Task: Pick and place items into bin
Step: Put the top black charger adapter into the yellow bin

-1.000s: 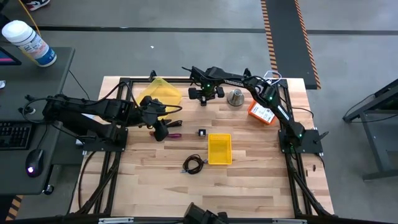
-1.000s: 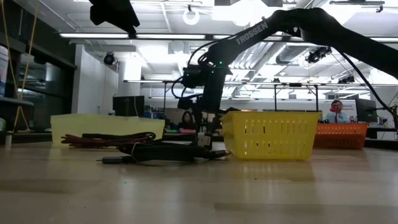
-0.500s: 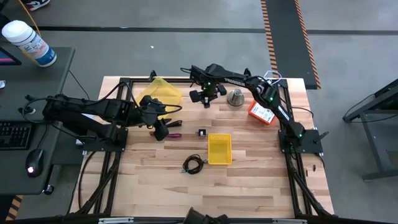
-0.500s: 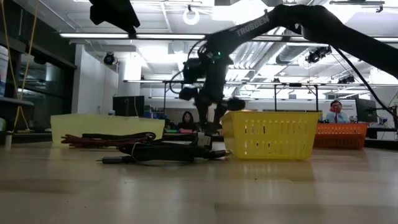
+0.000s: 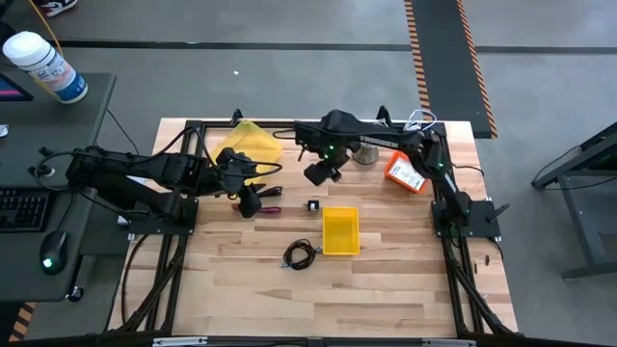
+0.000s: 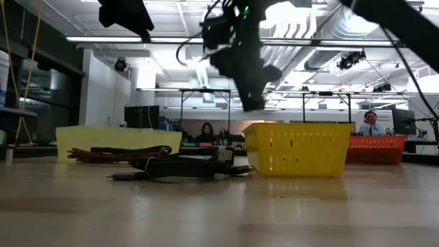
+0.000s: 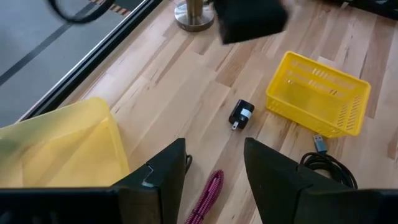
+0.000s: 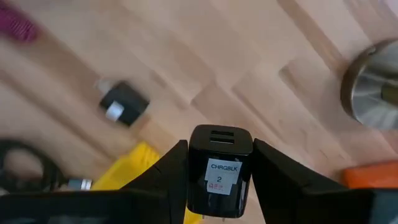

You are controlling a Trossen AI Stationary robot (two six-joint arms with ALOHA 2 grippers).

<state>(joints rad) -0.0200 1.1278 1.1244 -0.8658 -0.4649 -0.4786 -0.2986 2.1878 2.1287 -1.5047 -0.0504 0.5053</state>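
My right gripper [image 5: 323,172] hangs high over the table's middle, just beyond the small yellow bin [image 5: 339,231], and is shut on a tiny black block [image 8: 221,168] labelled CHRGBLK 2. A second black block [image 5: 312,205] lies flat on the wood between the gripper and the bin. The coiled black cable [image 5: 300,254] lies left of the bin. The red-handled tool [image 5: 272,208] rests beside my left gripper [image 5: 249,202], which is part open and high at the table's left. An orange and white printed item [image 5: 406,175] lies at the far right. My right gripper pinches the black block between its two fingers, one finger [image 8: 171,171] on each of its opposite side faces [image 8: 196,177]. The fingers come from above, pointing down. The block is lifted clear of the table, its slotted end [image 8: 221,135] pointing toward the wrist.
The grey metal cone [image 5: 364,151] stands behind my right gripper. A large pale yellow container [image 5: 249,142] sits at the far left. The dark frame rails [image 5: 193,130] run along the table's edges. Bare wood lies toward the near edge. People sit in the room beyond.
My right gripper has risen from the table near the cone and moved toward the near edge and the yellow bin, carrying the black block up clear of the wood. My left arm has kept still.
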